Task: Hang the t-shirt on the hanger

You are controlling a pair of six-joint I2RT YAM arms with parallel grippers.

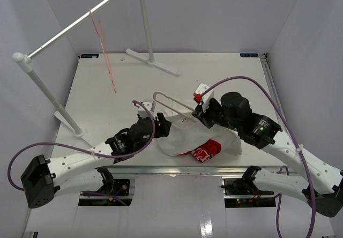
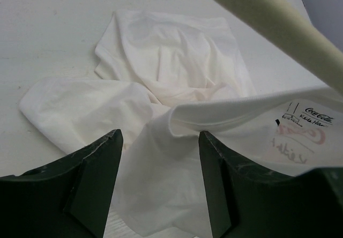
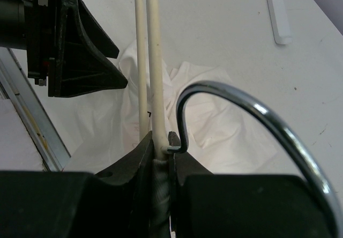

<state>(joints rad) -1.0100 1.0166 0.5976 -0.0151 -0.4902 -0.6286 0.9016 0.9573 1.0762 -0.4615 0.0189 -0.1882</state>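
As the right gripper (image 3: 161, 141) pinches the beige thick-barred hanger (image 3: 153, 61), the left gripper (image 2: 158, 141) gapes wide over the white cloth t-shirt (image 2: 171, 61).

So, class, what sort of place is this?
Probably a robot-lab test cell: plain white walls enclose a white table, a left arm and right arm are mounted at its near edge, and a garment rail stands on it.

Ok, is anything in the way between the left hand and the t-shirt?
Nothing visible. The left hand is open, and the collar of the t-shirt lies right between its fingers. The hanger, held by the right hand, passes beyond the collar.
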